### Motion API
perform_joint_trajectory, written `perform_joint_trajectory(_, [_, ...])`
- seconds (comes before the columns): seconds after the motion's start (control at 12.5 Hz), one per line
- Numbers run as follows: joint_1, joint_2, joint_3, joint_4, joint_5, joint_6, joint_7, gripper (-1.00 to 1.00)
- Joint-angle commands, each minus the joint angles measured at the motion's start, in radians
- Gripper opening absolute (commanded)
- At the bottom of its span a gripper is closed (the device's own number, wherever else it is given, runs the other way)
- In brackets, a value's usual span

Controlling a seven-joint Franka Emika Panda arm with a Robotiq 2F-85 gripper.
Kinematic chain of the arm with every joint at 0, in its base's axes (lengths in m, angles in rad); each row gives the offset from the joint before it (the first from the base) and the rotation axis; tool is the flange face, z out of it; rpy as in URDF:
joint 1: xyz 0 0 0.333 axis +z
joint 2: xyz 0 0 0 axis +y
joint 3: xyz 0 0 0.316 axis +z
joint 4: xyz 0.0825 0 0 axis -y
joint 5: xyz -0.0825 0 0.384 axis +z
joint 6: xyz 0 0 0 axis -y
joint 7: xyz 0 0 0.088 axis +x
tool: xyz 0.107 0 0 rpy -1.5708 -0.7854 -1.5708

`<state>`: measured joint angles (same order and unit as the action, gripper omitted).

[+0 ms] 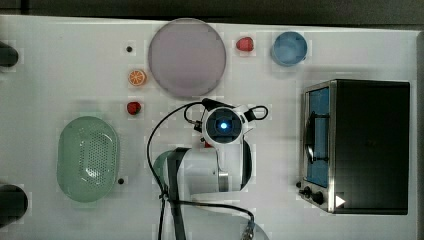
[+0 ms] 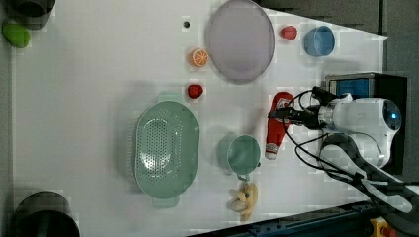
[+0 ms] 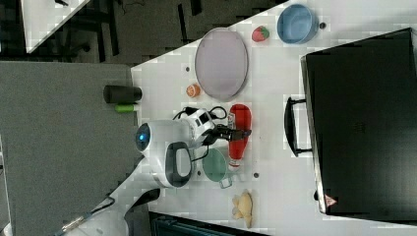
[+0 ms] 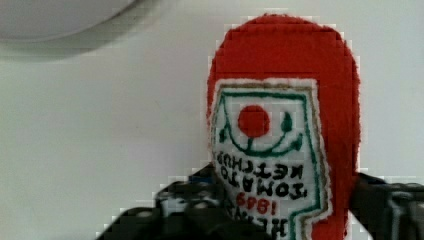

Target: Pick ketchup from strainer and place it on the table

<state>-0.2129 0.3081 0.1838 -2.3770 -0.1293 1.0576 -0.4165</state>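
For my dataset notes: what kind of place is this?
Probably a robot lab's mock kitchen: a white tabletop with toy food such as a felt red ketchup bottle, a pale green plastic strainer and a black toaster oven.

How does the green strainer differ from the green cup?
The strainer is oval, while the cup is round. The strainer is larger than the cup. The strainer's bottom is perforated; the cup's is plain. The strainer sits apart from the ketchup; the cup lies right beside it. Both are pale green, empty, on the table.
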Motion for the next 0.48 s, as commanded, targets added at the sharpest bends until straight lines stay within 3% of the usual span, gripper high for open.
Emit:
perform_joint_trajectory(0.08, [-0.006, -0.018, -0.022, 0.017, 0.007, 0.023, -0.036, 0.99])
perform_joint_trajectory(0.48, [-0.006, -0.172, -0.013, 0.117, 0.008, -0.044, 0.005, 1.0])
